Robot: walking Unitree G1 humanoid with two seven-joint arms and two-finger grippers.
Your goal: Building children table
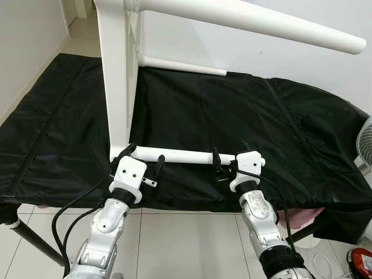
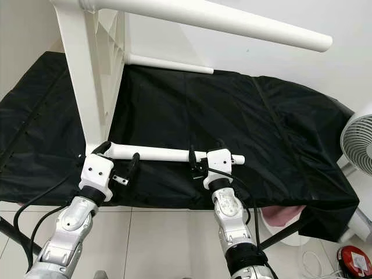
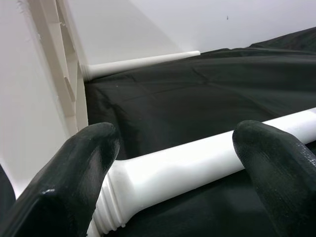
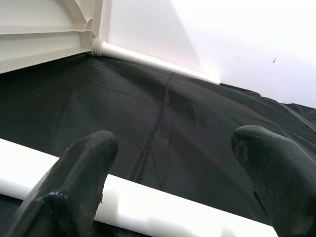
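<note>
Both claws straddle the near leg [image 1: 186,156] of the table [image 1: 119,75], tipped on its side on the black-covered bench [image 1: 244,116]: left claw [image 1: 144,161] and right claw [image 1: 228,158] spread, unclenched.

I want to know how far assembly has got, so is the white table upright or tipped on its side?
Tipped on its side: the table top stands on edge on the black cloth, legs pointing sideways.

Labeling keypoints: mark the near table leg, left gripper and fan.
near table leg [image 1: 186,156], left eye view, mid-shaft between the grippers.
left gripper [image 1: 145,162], left eye view, between its fingertips.
fan [image 2: 359,144], right eye view, grille.
</note>
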